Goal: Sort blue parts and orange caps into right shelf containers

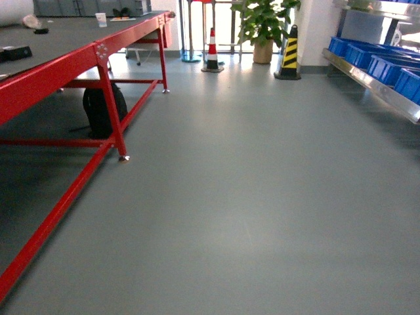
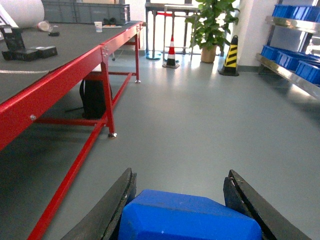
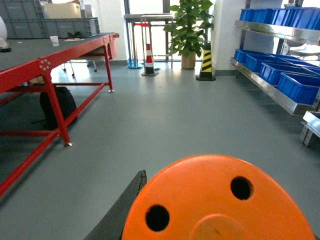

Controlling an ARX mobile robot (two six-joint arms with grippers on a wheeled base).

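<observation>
Leftmost, red table [image 1: 98, 49] along the grey floor [image 1: 249, 197]. Left gripper [image 2: 182, 200] clamped on blue part [image 2: 190, 217], jaws touching both sides. Right gripper [image 3: 210, 210] holds orange cap [image 3: 220, 200]; only one finger [image 3: 122, 210] shows. Blue crates [image 3: 295, 82] on right shelf [image 3: 270, 90].

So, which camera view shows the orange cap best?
The right wrist view: the orange cap fills the foreground, its flat top and holes plain, held in the right gripper. The head and left wrist views do not show it.
</observation>
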